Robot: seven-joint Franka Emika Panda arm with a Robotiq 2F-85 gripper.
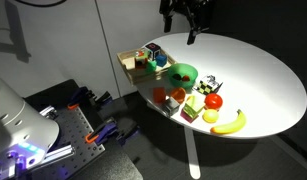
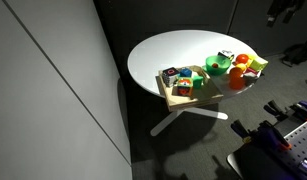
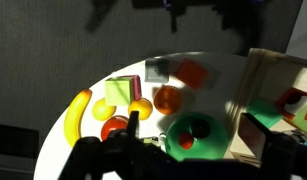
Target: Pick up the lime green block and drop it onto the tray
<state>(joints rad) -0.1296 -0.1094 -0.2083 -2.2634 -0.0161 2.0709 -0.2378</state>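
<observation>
small pale lime green block (image 3: pixel 117 92) sits flat near the round table's edge, well apart from the rimmed tan wooden tray (image 1: pixel 125 61) at that edge.

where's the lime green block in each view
Exterior view: the lime green block lies near the table edge, just below the green bowl.
Exterior view: the block is tiny, in the cluster right of the bowl, and hard to single out.
Wrist view: the block is left of centre, up-left of the bowl.
Shared landmark: the green bowl.
</observation>
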